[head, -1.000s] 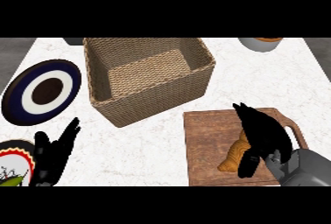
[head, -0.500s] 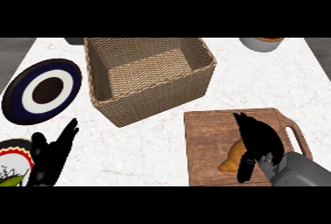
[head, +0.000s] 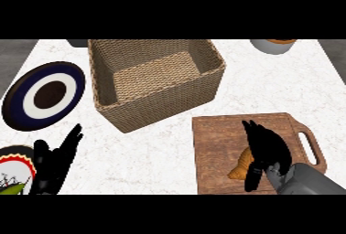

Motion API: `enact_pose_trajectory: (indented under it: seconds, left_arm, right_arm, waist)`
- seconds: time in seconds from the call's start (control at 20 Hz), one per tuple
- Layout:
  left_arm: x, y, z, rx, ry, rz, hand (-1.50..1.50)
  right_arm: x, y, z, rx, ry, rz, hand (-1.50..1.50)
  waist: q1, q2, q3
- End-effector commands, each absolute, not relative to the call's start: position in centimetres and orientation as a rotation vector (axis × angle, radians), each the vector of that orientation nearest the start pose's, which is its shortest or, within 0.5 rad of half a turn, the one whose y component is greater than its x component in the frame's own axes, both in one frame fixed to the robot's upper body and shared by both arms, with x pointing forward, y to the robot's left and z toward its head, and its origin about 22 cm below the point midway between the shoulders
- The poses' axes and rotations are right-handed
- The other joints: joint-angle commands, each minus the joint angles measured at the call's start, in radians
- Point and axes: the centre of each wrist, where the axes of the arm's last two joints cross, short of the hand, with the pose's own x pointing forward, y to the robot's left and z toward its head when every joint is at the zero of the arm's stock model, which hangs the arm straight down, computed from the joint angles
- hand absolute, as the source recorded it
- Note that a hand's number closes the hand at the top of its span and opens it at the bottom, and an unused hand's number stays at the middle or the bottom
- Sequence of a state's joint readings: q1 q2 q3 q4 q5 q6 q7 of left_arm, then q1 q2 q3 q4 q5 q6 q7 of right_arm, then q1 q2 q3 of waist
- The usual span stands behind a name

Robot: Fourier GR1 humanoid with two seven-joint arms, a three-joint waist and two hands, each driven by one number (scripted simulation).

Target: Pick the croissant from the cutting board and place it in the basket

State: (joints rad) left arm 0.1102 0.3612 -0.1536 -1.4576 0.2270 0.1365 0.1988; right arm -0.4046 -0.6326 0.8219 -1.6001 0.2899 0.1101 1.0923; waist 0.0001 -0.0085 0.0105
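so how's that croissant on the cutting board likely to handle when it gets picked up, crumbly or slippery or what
The croissant is small beside the right hand lying over it, so probably light. Being pastry, it may flake or squash if pinched. Its curved shape lies flat on the cutting board, so it seems unlikely to roll.

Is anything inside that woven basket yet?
Empty: the basket shows only its bare woven floor, and the croissant lies on the cutting board.

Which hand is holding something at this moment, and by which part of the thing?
The right hand lies over the croissant on the cutting board; a closed hold cannot be told. The left hand holds nothing.
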Motion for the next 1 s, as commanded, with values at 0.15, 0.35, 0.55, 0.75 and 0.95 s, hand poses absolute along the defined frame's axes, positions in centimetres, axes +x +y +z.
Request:
enact_pose_trajectory:
  seconds: [0.15,0.35,0.55,0.75,0.95]
  left_arm:
    - [20.1,28.8,-5.2,0.142,-1.018,-0.046,0.00]
    - [19.8,29.8,-4.5,0.162,-1.018,-0.029,0.00]
    - [19.9,27.9,-5.9,0.133,-1.002,-0.026,0.00]
    - [19.3,30.1,-5.2,0.149,-1.012,-0.027,0.00]
    - [20.2,29.2,-4.9,0.137,-1.032,-0.058,0.00]
  right_arm:
    - [25.8,-17.8,3.3,-0.847,-0.524,1.159,1.50]
    - [25.5,-18.6,3.7,-0.900,-0.582,1.268,1.50]
    - [24.8,-17.3,3.1,-0.949,-0.574,1.331,1.50]
    - [25.7,-18.5,2.8,-0.929,-0.587,1.326,1.50]
    - [20.8,-5.8,4.4,-0.825,-0.921,1.481,1.50]
  waist:
    - [0.001,0.010,-0.011]
    - [0.002,0.008,-0.011]
    - [0.000,0.009,-0.011]
    - [0.003,0.008,-0.011]
    - [0.037,0.010,-0.013]
